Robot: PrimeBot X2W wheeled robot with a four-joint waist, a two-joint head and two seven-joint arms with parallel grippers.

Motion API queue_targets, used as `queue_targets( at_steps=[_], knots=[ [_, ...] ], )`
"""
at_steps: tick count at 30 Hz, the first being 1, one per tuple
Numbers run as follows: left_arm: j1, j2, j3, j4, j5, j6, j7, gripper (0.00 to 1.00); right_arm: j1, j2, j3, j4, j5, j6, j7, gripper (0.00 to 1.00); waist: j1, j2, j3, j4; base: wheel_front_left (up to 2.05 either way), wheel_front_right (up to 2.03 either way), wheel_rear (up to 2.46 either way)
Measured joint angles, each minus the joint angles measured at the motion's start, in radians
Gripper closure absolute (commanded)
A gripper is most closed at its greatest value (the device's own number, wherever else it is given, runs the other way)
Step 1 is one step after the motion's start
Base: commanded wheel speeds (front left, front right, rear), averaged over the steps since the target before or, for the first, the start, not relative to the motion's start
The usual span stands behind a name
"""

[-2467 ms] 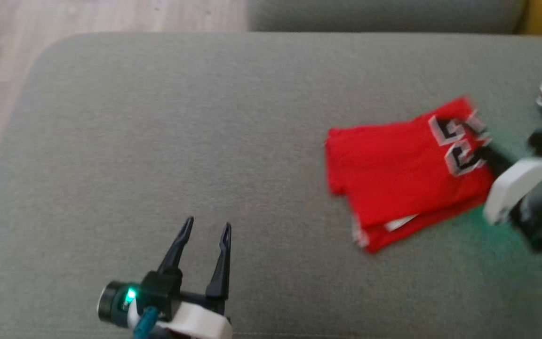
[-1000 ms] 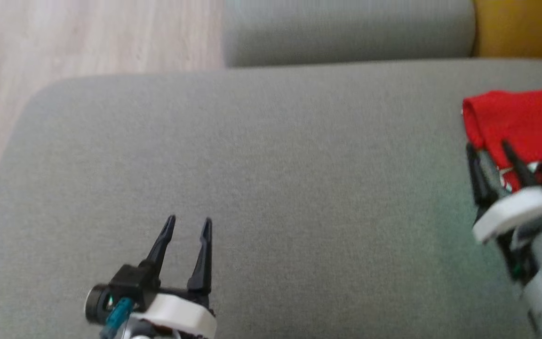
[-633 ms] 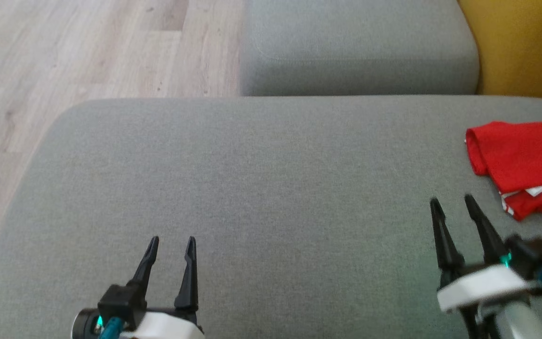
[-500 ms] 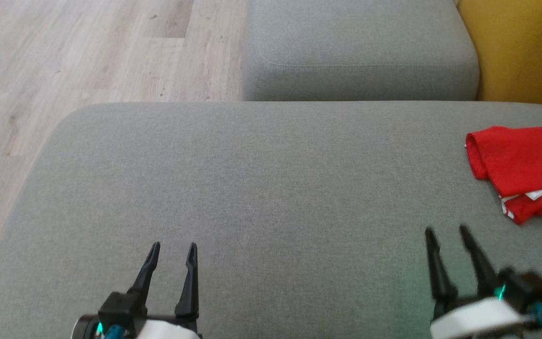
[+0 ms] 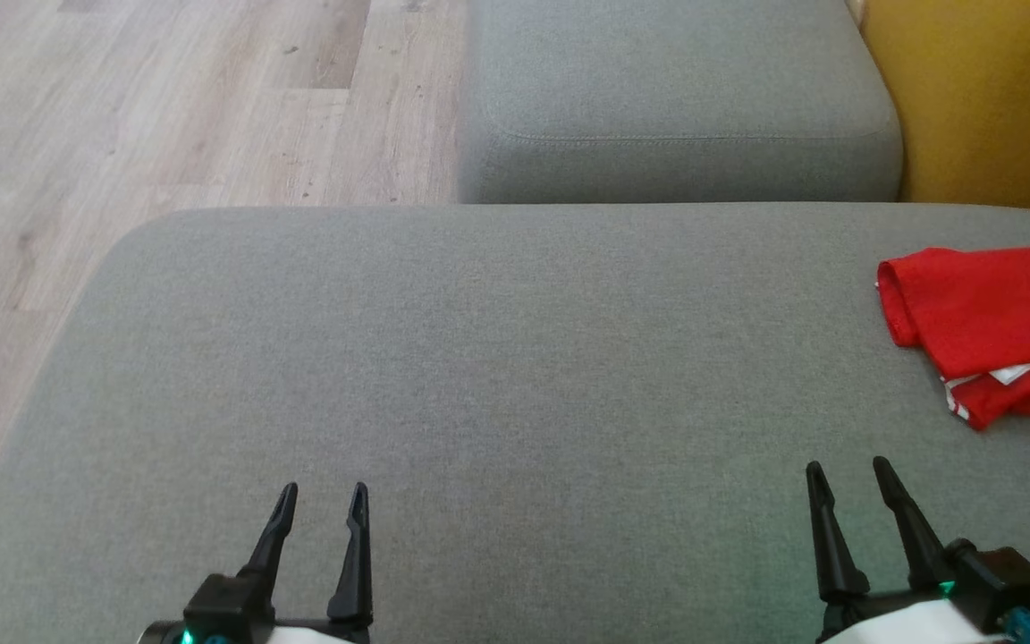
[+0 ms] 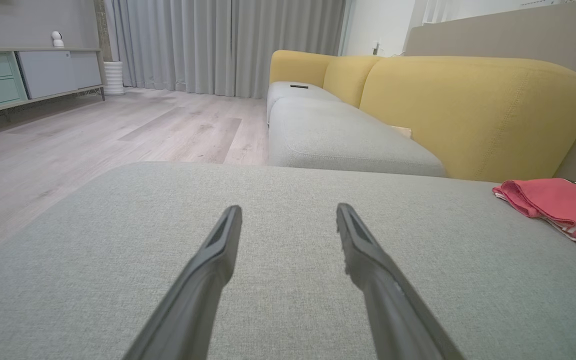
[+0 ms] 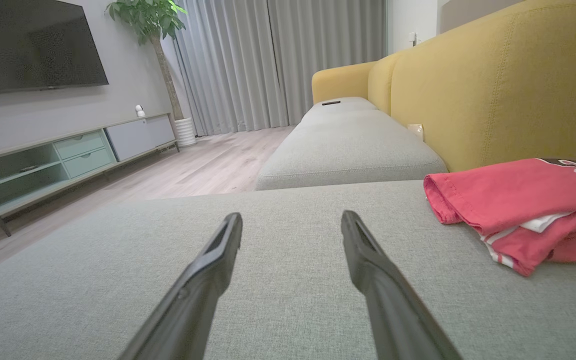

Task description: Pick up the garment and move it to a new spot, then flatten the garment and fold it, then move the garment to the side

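Finds the red jersey (image 5: pixel 980 313) folded into a compact stack on the right side of the grey sofa cushion (image 5: pixel 497 358), just in front of the yellow backrest (image 5: pixel 971 89), with white trim peeking from its near edge and part of a black numeral at the far right. Puts it well clear of the cushion's broad middle, seemingly so as to count as set aside. Shows the left gripper (image 5: pixel 325 488) at the near left and the right gripper (image 5: pixel 846 465) at the near right, fingers (image 6: pixel 218 260) spread wide, pointing away over bare fabric, holding nothing and touching nothing. Sets the right gripper near the jersey yet apart from it. Suggests, judging by the neat fold and the empty grippers parked at the near edge, a task at or close to its end. Takes in a second grey cushion (image 5: pixel 676 80) and pale wood floor (image 5: pixel 166 89) beyond.
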Motion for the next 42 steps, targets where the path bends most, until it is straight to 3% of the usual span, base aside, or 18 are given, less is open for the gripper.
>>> queue_targets(
  at_steps=[8,9,14,42],
  knots=[
    [0.0,0.0,0.001,0.003,0.003,0.009,0.0,0.0,0.0,0.006,0.002,0.0,0.0,0.0,0.0,0.0,0.0,0.0,-0.004,-0.004,0.0,0.0,0.0],
    [0.0,0.0,0.001,0.005,0.002,0.009,0.0,1.0,0.0,0.006,0.003,0.0,0.0,0.0,0.0,1.0,0.0,0.0,-0.004,-0.004,0.0,0.0,0.0],
    [0.038,0.0,-0.004,0.083,-0.01,0.009,0.006,1.0,0.03,0.012,0.009,0.078,0.012,0.0,0.005,1.0,0.0001,0.0,-0.003,-0.006,0.0,0.0,0.0],
    [-0.01,0.007,0.037,0.121,-0.343,-0.042,0.065,1.0,-0.011,0.012,-0.026,0.083,0.317,0.0,0.074,1.0,0.0001,0.0,0.023,-0.024,0.0,0.0,0.0]
  ],
)
